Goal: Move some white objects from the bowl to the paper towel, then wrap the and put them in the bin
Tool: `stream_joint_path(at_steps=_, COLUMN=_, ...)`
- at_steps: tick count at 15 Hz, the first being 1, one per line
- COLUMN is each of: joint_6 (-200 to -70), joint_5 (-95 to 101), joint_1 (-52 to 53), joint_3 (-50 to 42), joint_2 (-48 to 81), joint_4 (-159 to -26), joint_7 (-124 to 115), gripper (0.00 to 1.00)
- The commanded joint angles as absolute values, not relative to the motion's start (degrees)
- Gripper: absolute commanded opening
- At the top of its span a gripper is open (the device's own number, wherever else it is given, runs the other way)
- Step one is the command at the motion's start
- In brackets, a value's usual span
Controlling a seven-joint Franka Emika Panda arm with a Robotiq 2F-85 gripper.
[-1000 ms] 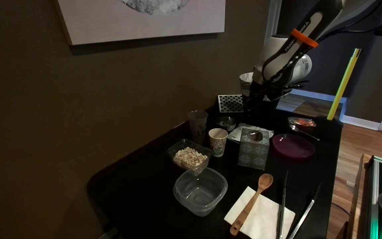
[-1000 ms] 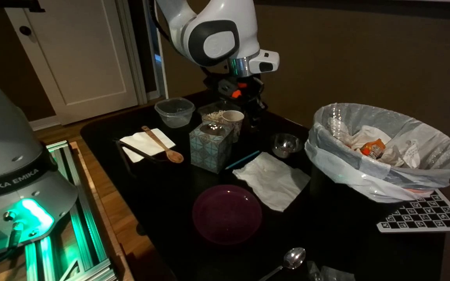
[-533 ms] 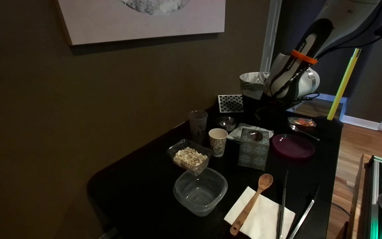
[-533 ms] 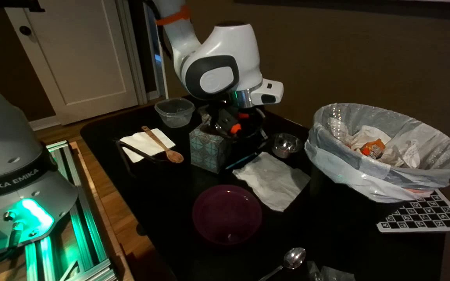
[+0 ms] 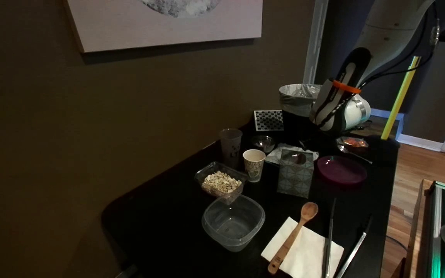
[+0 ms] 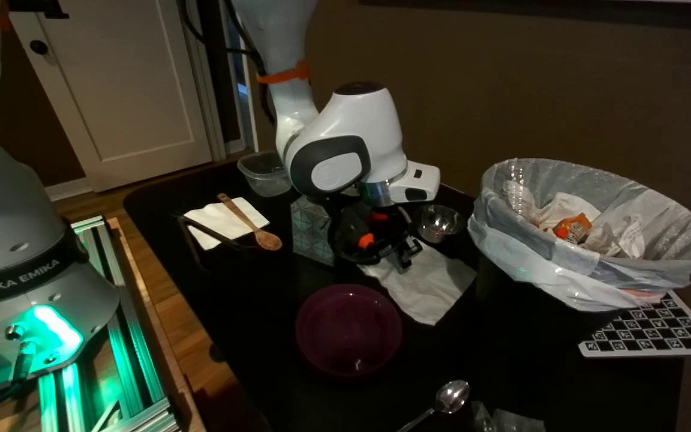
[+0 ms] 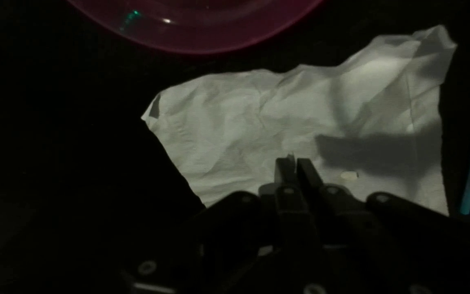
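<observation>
My gripper (image 7: 295, 161) pinches a tiny white bit (image 7: 291, 156) over the paper towel (image 7: 227, 112), 1 pale flake (image 7: 349, 175) at wrist-view 3 o'clock

In an exterior view, the paper towel (image 6: 432, 291) lay on the bench (image 6: 255, 312) between plate (image 6: 348, 330) and bowl (image 6: 441, 231), bin (image 6: 561, 276) to its right, tissue box (image 6: 312, 231) to its left. A fragment (image 7: 349, 175) lay on the towel.

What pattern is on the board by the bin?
The board has black and white checks, clearest in an exterior view.
</observation>
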State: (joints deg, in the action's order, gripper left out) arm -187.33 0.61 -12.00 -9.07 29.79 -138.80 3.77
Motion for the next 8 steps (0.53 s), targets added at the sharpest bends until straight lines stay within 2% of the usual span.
stream_joint_path(at_steps=1, joint_6=-190.74, joint_5=-0.13, joint_1=-12.34, joint_3=-9.09, joint_2=35.30, joint_4=-134.71, joint_7=2.42, gripper=0.02)
stream_joint_path(at_steps=5, joint_6=-192.49, joint_5=-1.26, joint_1=-12.48, joint_3=-8.37, joint_2=38.62, joint_4=-131.71, joint_7=0.64, gripper=0.02)
stream_joint_path(at_steps=6, joint_6=-192.78, joint_5=-1.62, joint_1=-12.18, joint_3=-8.56, joint_2=39.25, joint_4=-131.18, joint_7=0.31, gripper=0.31)
stream_joint_path(at_steps=7, joint_6=-192.65, joint_5=-1.91, joint_1=-12.00, joint_3=-8.63, joint_2=39.71, joint_4=-130.72, joint_7=-0.02, gripper=0.32)
stream_joint_path(at_steps=8, joint_6=-192.48, joint_5=-2.04, joint_1=-12.09, joint_3=-8.48, joint_2=39.96, joint_4=-130.36, joint_7=-0.28, gripper=0.37)
